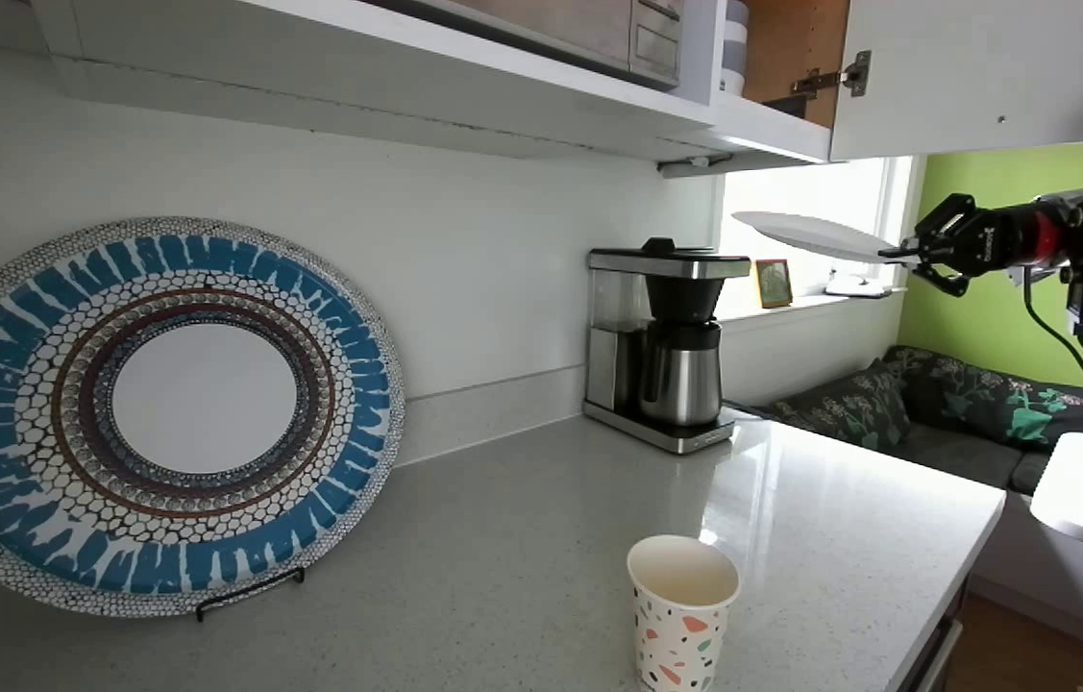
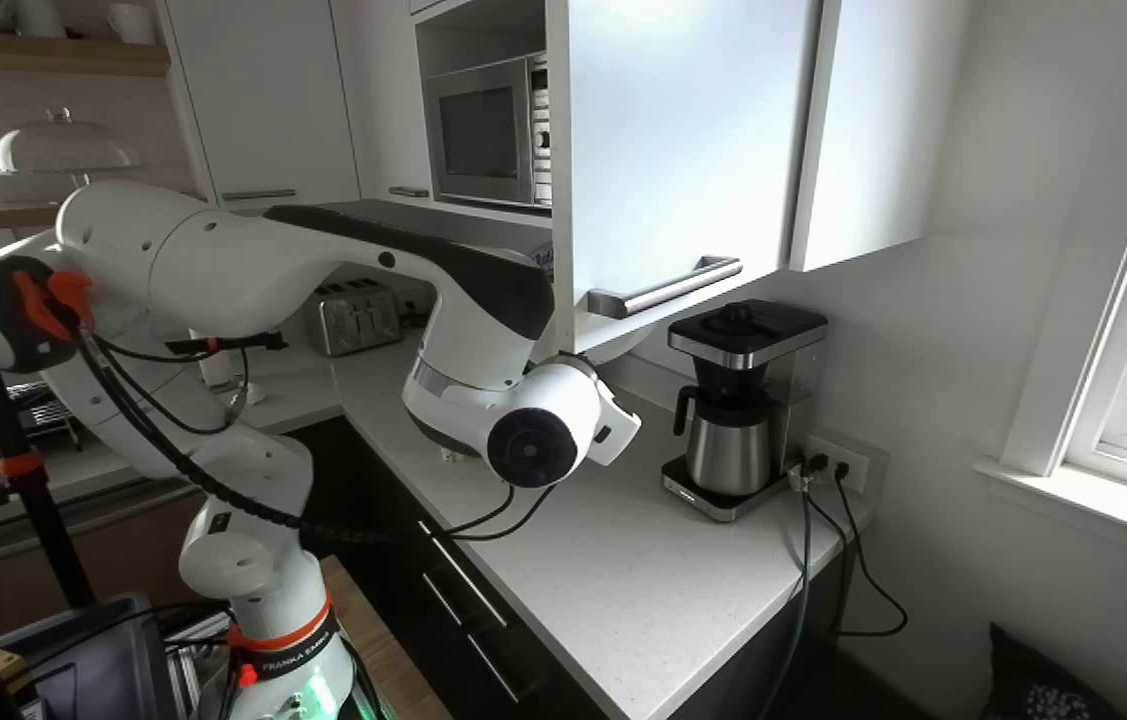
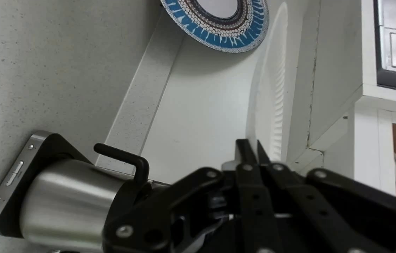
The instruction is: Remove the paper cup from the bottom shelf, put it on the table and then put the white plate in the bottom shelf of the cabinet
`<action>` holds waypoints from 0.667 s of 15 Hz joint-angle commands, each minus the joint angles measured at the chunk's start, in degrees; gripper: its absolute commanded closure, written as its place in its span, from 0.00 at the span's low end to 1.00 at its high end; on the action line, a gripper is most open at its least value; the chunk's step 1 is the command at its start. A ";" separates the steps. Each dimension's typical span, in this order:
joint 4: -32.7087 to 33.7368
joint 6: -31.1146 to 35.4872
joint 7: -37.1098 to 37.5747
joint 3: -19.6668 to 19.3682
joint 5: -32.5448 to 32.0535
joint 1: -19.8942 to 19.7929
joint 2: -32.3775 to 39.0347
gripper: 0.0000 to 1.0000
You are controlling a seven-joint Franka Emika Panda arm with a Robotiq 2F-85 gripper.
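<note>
Aloft in the hand [image 1: 891, 256], white plate [image 1: 810, 234] by its rim.

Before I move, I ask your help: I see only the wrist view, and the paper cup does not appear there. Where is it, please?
Observer: In an exterior view, the paper cup stands upright on the table.
Operator: Thank you. And the cabinet door, in which position is it?
Observer: It stands open; its hinge shows in an exterior view.
Operator: Understood. Are there cords near the coffee maker which I should avoid?
Observer: Yes, in an exterior view, cords hang from the wall outlet near it.
</note>
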 commanded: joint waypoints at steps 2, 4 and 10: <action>-0.46 -1.42 1.87 -0.97 2.04 -1.10 -1.90 1.00; -0.44 -1.79 2.07 -1.24 3.55 -1.14 -2.32 1.00; -0.19 -3.81 3.07 -1.82 8.86 -1.01 -2.09 1.00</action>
